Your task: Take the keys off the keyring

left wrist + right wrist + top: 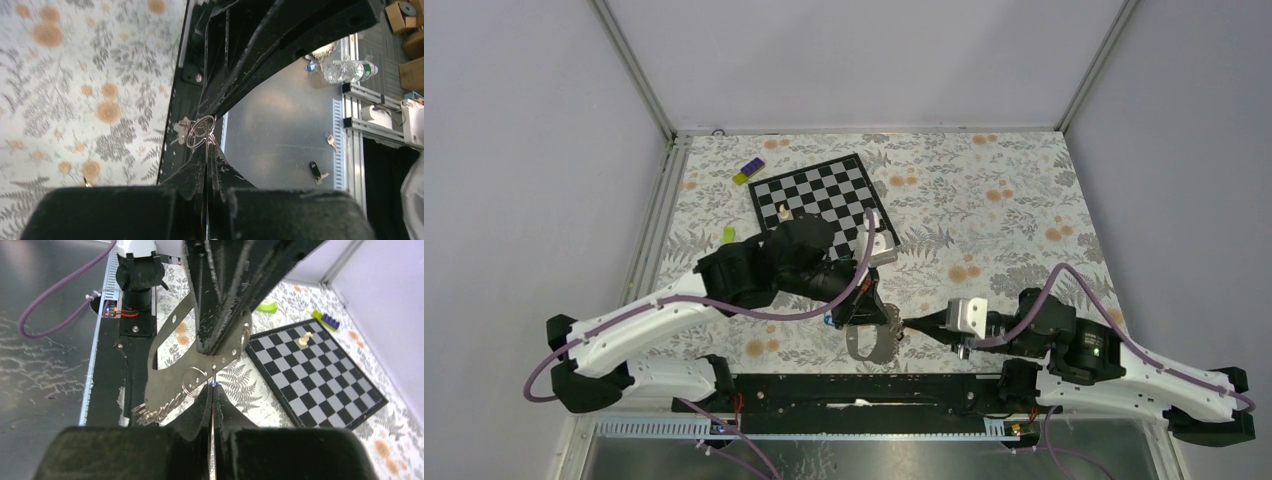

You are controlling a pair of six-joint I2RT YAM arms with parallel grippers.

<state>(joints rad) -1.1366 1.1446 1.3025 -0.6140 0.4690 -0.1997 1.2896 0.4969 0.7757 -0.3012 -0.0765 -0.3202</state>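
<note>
The keyring (200,131) hangs in the air over the table's near edge, between my two grippers. My left gripper (206,146) is shut, with the ring's wire pinched at its tips; a silvery key (180,131) dangles to the ring's left. My right gripper (212,386) is shut on the keyring. In the right wrist view the ring (192,380) shows beside the tips, and a bunch of keys (155,412) hangs below it. From above, both grippers (871,318) (907,325) meet tip to tip. Two loose keys (330,141) (316,171) lie on the grey metal surface.
A chessboard (824,200) with a white chess piece (782,211) lies at the back left, a purple-and-yellow block (748,171) and a green bit (729,235) near it. The black base rail (874,390) runs along the near edge. A water bottle (350,71) lies beyond it.
</note>
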